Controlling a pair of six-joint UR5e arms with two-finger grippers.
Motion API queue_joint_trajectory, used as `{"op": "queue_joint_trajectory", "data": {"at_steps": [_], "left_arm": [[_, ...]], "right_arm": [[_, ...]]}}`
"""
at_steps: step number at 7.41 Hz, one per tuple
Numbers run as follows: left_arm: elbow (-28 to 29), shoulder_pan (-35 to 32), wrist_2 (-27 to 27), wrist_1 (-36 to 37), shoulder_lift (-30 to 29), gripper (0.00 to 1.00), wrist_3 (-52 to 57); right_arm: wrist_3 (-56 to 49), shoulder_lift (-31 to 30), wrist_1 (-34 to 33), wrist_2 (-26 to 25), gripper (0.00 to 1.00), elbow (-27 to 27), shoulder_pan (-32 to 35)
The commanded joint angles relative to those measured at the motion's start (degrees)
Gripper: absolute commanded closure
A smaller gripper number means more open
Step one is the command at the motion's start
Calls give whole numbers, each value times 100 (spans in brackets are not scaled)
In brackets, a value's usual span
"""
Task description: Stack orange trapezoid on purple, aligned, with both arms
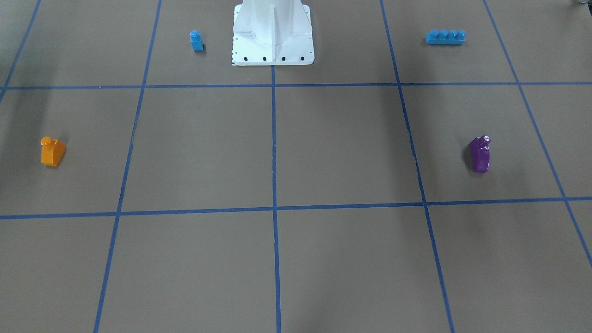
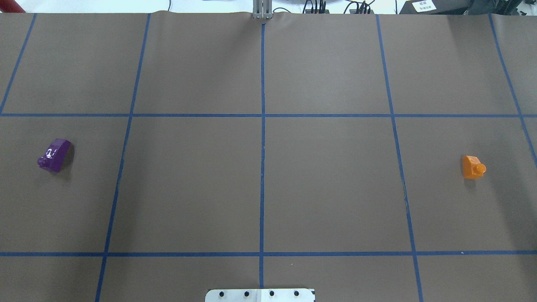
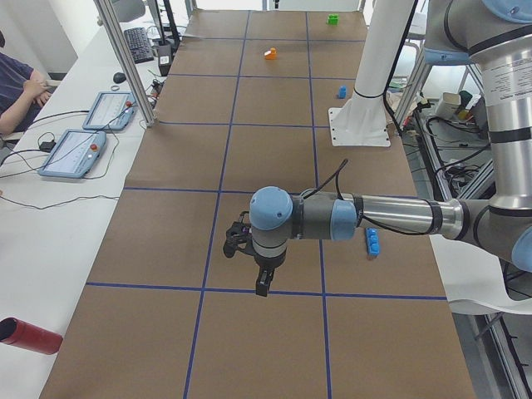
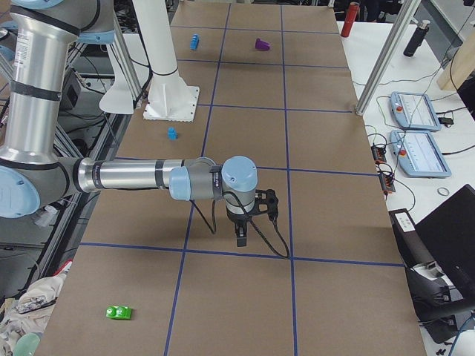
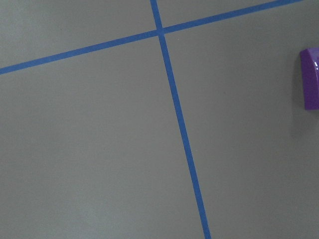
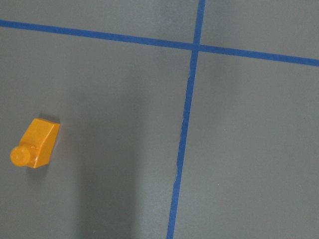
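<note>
The orange trapezoid (image 2: 473, 167) and the purple (image 2: 55, 155) sit well apart on the brown table (image 2: 188, 188), and they are not stacked.

The orange trapezoid is on the robot's right side, inside a square made by blue tape lines (image 2: 262, 167), and nothing touches it. The purple is on the robot's left side in its own square, also alone. The right wrist camera looks down at the orange one, and the left wrist camera catches only an edge of the purple one. The left gripper (image 3: 259, 278) hangs over the table and points down. The right gripper (image 4: 241, 236) does the same. I cannot tell if their fingers are apart or together. Near the white base (image 1: 273, 34) stand a small blue block (image 1: 196, 40) and a long blue brick (image 1: 445, 37).
</note>
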Motion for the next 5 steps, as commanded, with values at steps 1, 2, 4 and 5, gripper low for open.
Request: {"op": "queue_joint_trajectory", "data": {"at_steps": [1,2,4,5], "left_arm": [[-51,3,-2,-19,0,0,52],[-69,3,-2,-11,0,0,53],[-192,12,-2,-298,-70,0,44],[-140,143,-2,-649,-88,0,27]], "right_arm": [[0,0,6,44,0,0,0],[0,0,6,79,0,0,0],[9,35,6,210,0,9,-78],[18,53,6,237,0,9,-166]]}}
